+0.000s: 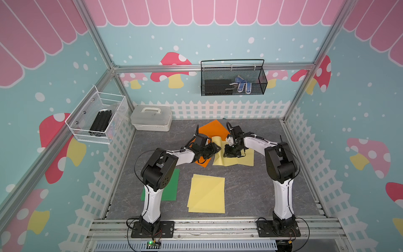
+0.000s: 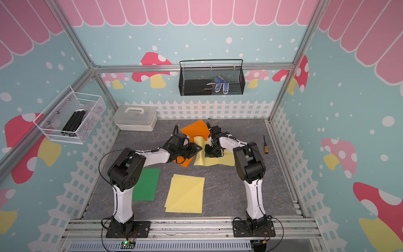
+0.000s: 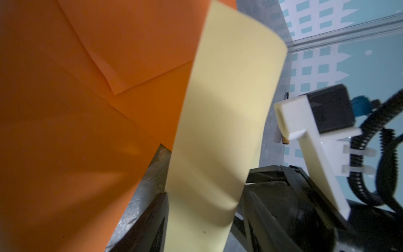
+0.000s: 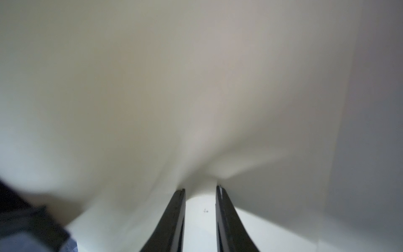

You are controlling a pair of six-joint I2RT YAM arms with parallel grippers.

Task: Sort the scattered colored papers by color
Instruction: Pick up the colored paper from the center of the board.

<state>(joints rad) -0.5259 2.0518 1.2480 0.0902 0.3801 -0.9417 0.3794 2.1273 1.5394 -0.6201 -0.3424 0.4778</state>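
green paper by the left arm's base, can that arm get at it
Probably yes: the green paper lies flat and uncovered beside the left arm's base. The left end effector stands open around the curled yellow sheet, so it would have to pull back and fold in tight.

bright even light; close wrist views blurred

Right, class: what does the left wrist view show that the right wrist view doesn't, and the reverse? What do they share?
Only the left wrist view: overlapping orange papers, the grey tabletop, the picket-fence wall. Only the right wrist view: the right gripper seen along its two fingers, tips at a pucker in the sheet. Both: the pale yellow paper, curled close to the lens.
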